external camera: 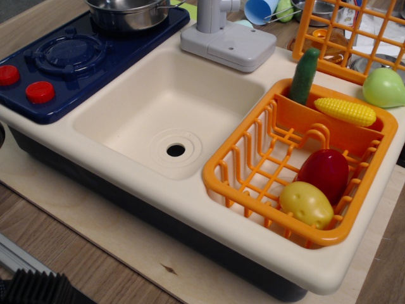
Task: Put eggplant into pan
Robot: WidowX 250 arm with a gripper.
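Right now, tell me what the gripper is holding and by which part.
Cannot be told: neither the gripper nor the eggplant is in view. The pan on the stove, the sink and the orange basket show.

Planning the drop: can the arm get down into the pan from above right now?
Probably yes: the pan sits uncovered on the stove with nothing over its visible part, though the arm itself is out of view.

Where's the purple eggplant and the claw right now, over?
Gripper not in view. Eggplant not in view either. Pan on the stove, top edge; its inside is cut off. Sink holds nothing.
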